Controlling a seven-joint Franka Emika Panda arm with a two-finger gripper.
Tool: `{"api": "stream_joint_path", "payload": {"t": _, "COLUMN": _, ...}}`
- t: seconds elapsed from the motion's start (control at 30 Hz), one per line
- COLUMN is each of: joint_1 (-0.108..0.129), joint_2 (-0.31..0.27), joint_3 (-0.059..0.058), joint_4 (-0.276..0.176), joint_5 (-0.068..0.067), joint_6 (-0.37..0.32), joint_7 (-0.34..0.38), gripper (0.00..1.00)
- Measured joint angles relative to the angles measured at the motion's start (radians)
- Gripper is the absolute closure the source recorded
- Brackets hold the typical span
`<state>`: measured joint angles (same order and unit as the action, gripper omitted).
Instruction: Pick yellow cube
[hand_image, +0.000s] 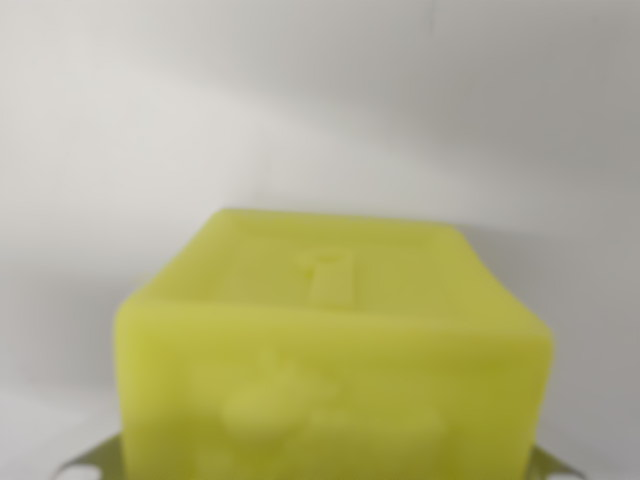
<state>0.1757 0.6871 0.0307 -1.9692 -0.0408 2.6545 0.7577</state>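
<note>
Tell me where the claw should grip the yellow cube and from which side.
Grip the yellow cube across its two flat side faces, at the wrist view's left and right, coming straight on along the camera's line. Those faces look parallel and plain, while the near face carries raised relief and the top a small notch. Metal tips already show beside its lower corners, though whether they touch is unclear.

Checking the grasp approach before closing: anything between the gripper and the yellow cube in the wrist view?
Nothing visible. The yellow cube fills the lower centre of the wrist view, very close and blurred. Only small metallic bits show at its two lower corners. Around it is a plain pale surface. Finger contact can't be judged.
</note>
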Motion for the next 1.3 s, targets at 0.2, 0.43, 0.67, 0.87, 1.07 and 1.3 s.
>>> {"api": "stream_joint_path", "payload": {"t": 0.2, "joint_1": 0.0, "joint_2": -0.03, "joint_3": 0.0, "joint_4": -0.01, "joint_5": 0.001, "joint_6": -0.019, "joint_7": -0.001, "gripper": 1.0}}
{"api": "stream_joint_path", "payload": {"t": 0.43, "joint_1": 0.0, "joint_2": -0.069, "joint_3": 0.0, "joint_4": -0.022, "joint_5": 0.005, "joint_6": -0.047, "joint_7": -0.004, "gripper": 1.0}}
{"api": "stream_joint_path", "payload": {"t": 0.67, "joint_1": 0.001, "joint_2": -0.108, "joint_3": 0.0, "joint_4": -0.031, "joint_5": 0.008, "joint_6": -0.077, "joint_7": -0.006, "gripper": 1.0}}
{"api": "stream_joint_path", "payload": {"t": 0.87, "joint_1": 0.001, "joint_2": -0.141, "joint_3": 0.0, "joint_4": -0.038, "joint_5": 0.011, "joint_6": -0.103, "joint_7": -0.008, "gripper": 1.0}}
{"api": "stream_joint_path", "payload": {"t": 1.07, "joint_1": 0.002, "joint_2": -0.173, "joint_3": 0.0, "joint_4": -0.042, "joint_5": 0.014, "joint_6": -0.13, "joint_7": -0.01, "gripper": 1.0}}
{"api": "stream_joint_path", "payload": {"t": 1.3, "joint_1": 0.002, "joint_2": -0.208, "joint_3": 0.0, "joint_4": -0.045, "joint_5": 0.016, "joint_6": -0.163, "joint_7": -0.012, "gripper": 1.0}}
